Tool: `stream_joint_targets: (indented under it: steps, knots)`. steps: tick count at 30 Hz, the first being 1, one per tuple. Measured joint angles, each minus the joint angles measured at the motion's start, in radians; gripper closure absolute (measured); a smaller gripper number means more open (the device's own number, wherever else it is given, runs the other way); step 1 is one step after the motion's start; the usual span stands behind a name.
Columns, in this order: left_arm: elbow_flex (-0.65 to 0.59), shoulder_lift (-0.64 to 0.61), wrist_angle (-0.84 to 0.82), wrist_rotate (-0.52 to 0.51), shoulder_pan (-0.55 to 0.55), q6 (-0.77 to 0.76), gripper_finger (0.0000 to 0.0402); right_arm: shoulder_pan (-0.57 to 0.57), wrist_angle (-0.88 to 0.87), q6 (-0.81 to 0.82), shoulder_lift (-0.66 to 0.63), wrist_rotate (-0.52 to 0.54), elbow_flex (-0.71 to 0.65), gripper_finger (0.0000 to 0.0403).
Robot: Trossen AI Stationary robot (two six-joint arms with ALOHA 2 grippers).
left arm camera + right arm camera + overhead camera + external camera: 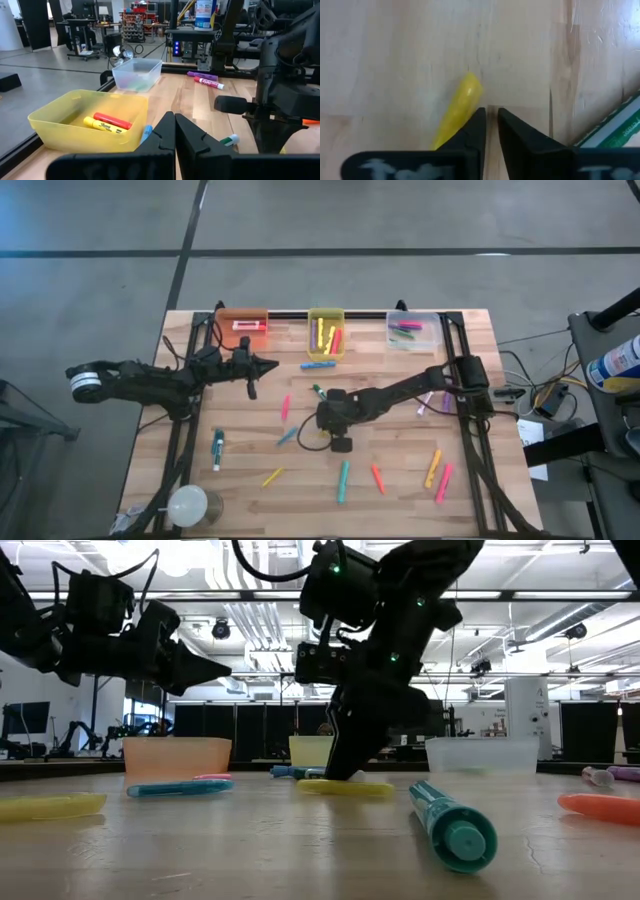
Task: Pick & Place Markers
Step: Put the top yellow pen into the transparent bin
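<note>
Several markers lie flat and scattered on the wooden table (400,510), among them a pink one (285,407), a teal one (343,480) and an orange one (377,477). My right gripper (322,418) (491,114) points steeply down at mid-table, its tips at the tabletop (335,775). Its fingers are almost shut, with only bare wood in the narrow gap. A yellow marker (461,102) lies just outside one finger. A green marker (615,131) lies on the other side. My left gripper (270,365) (174,120) hovers level and shut near the bins, holding nothing. My right gripper comes from above, slanting down, and the outer side of one finger (472,132) stands at the yellow marker's side (455,117), near its end. The marker lies flat on the table, outside the gap. I cannot tell whether the finger touches it.
Three bins stand along the far edge: orange (242,315), yellow (311,332) and clear (434,330), each with markers inside. A blue marker (318,365) lies before the yellow bin. A round white object (187,505) sits at the near left corner.
</note>
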Motion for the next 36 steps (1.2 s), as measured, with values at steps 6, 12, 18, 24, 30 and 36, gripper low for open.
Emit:
stream_joint_targets:
  steps: [6, 12, 18, 24, 30, 36]
  knots:
    - [-0.002, 0.0, 0.0, 0.0, 0.0, 0.0, 0.0401, -0.001, -0.032, 0.066, -0.032, 0.005, 0.017, 0.0344]
    - [-0.002, 0.0, 0.001, 0.0, 0.0, 0.0, 0.0401, 0.024, -0.1, 0.191, -0.073, 0.005, 0.022, 0.0294]
    - [-0.002, 0.0, 0.001, 0.0, 0.0, 0.0, 0.0401, 0.078, -0.126, 0.22, -0.046, 0.002, 0.022, 0.0263]
    - [-0.002, 0.0, 0.001, 0.0, 0.0, 0.0, 0.0401, 0.092, -0.124, 0.232, -0.007, 0.012, 0.023, 0.0282]
    - [-0.002, 0.0, 0.001, -0.001, 0.0, -0.002, 0.0401, 0.09, -0.133, 0.2, -0.018, 0.035, 0.022, 0.0347]
    - [-0.002, 0.0, -0.006, -0.004, 0.0, -0.03, 0.0401, 0.075, -0.288, 0.162, -0.126, 0.265, 0.02, 0.0378]
